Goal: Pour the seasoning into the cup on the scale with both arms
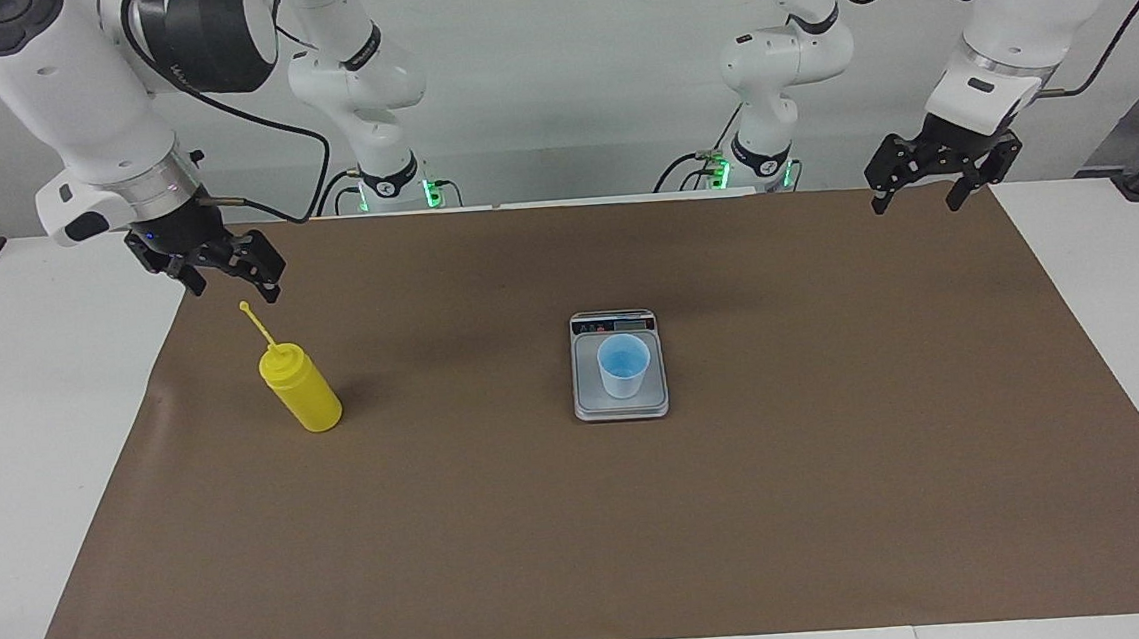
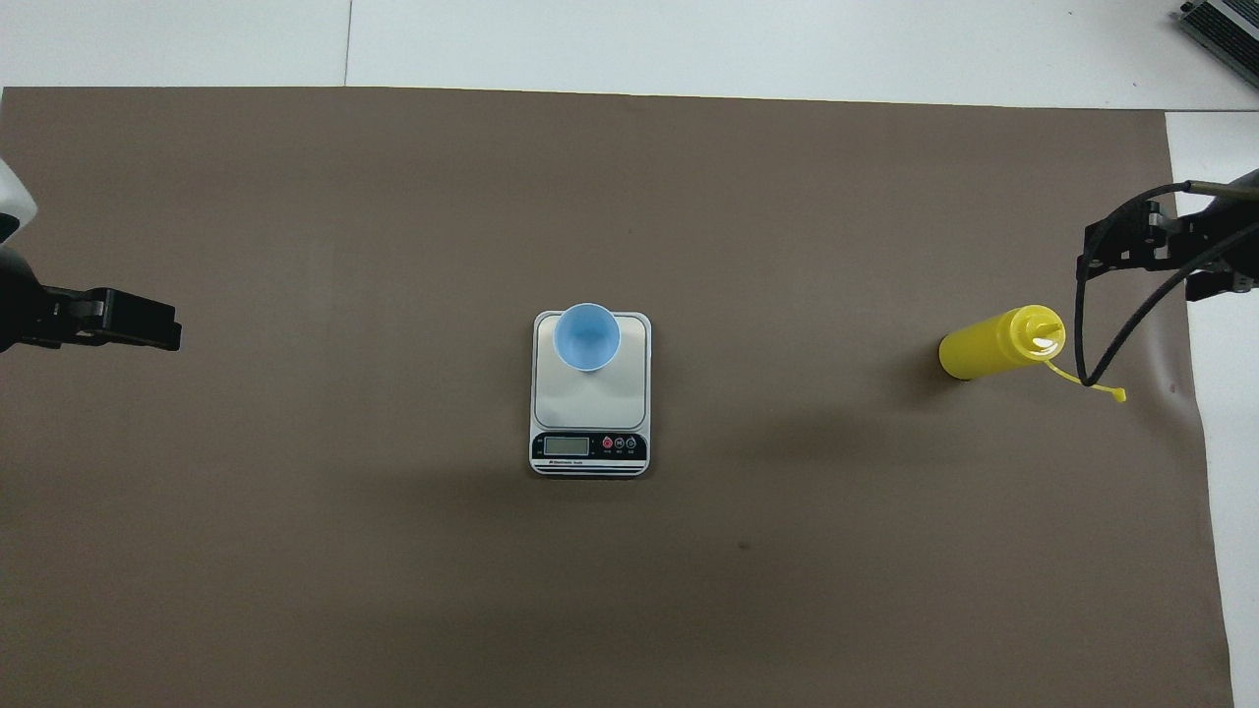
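Seasoning: the yellow squeeze bottle (image 1: 301,387) (image 2: 998,342) stands upright on the brown mat (image 1: 643,515) (image 2: 393,551), toward the right arm's end of the table, well apart from the scale. Its cap hangs on the strap beside the nozzle, so the nozzle is uncovered.
Cup: the pale blue cup (image 1: 624,365) (image 2: 587,336) stands upright on the weighing plate, on the half of the plate farther from the robots.
Scale: the scale (image 1: 621,402) (image 2: 590,401) lies flat near the middle of the mat, with its display strip on the edge nearer to the robots.
Right gripper: the right gripper (image 1: 231,280) (image 2: 1146,251) hangs in the air near the bottle's cap, at the mat's edge; it touches nothing, and its fingers are apart.
Left gripper: the left gripper (image 1: 919,199) (image 2: 148,329) waits in the air over the mat's edge at the left arm's end, well apart from the scale; its fingers are apart and hold nothing.
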